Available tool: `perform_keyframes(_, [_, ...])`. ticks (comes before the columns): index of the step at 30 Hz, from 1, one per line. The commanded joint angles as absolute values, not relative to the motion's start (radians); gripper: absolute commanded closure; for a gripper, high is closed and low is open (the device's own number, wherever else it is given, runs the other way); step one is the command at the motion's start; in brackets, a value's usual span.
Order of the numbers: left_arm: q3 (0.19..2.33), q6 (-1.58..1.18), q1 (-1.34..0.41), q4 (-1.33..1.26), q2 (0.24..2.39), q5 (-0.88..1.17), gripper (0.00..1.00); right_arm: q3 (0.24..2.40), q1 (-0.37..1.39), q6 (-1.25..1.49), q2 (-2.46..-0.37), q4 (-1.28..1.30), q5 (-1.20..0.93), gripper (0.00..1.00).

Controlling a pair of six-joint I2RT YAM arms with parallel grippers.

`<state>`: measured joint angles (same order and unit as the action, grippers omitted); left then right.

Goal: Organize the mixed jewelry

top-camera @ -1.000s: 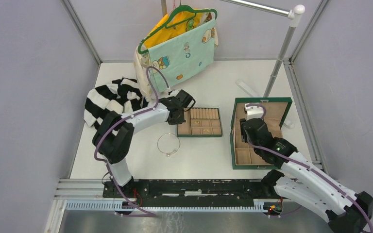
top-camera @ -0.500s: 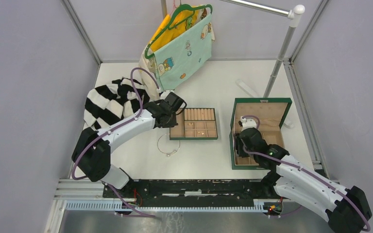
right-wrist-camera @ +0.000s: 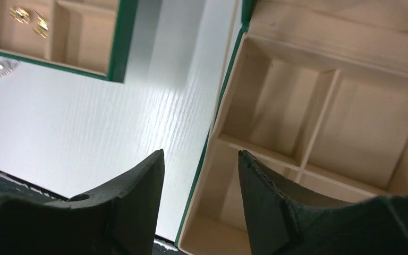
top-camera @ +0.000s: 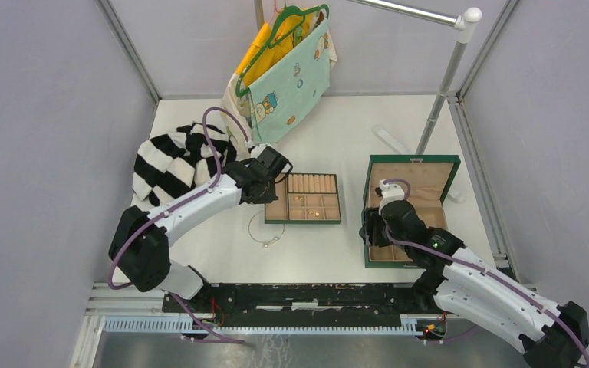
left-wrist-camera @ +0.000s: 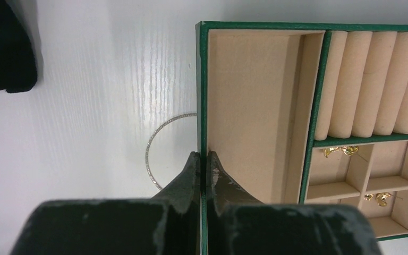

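Two containers needed placing: my left gripper (left-wrist-camera: 203, 155) pinched the tray (left-wrist-camera: 200, 79); my right gripper (right-wrist-camera: 201, 154), open and empty, probably needed to clamp the box (right-wrist-camera: 265, 106) next.

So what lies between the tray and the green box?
Bare table between tray and box, clearest in the right wrist view; the open right gripper hangs over the box's left wall.

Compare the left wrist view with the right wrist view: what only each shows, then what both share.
Left wrist only: the left tool shut on the wall of the divided tray, ring rolls, black cloth. Right wrist only: the right tool open above the wall of the green box, its visible compartments empty. Both: the tray, gold pieces, white table.
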<state>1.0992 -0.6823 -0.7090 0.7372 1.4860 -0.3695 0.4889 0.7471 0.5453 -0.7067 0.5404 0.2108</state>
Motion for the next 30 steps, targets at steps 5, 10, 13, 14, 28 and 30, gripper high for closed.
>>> perform_keyframes(5, [1.149,-0.666,-0.713,0.754,1.371,-0.409,0.98,0.414,0.830,0.592,-0.798,0.437,0.164,0.46])
perform_keyframes(10, [1.147,-0.660,-0.712,0.767,1.360,-0.403,0.98,0.428,0.877,0.581,-0.880,0.365,0.208,0.70])
perform_keyframes(13, [1.140,-0.661,-0.713,0.782,1.347,-0.394,0.98,0.455,0.877,0.551,-0.945,0.304,0.220,0.84])
perform_keyframes(14, [1.138,-0.662,-0.712,0.789,1.340,-0.394,0.98,0.467,0.877,0.539,-0.971,0.282,0.220,0.87])
perform_keyframes(28, [1.058,-0.727,-0.711,0.911,1.244,-0.451,0.98,0.708,0.884,0.450,-1.307,0.067,0.201,0.98])
perform_keyframes(30, [1.051,-0.737,-0.711,0.926,1.234,-0.455,0.98,0.745,0.884,0.460,-1.348,0.050,0.218,0.97])
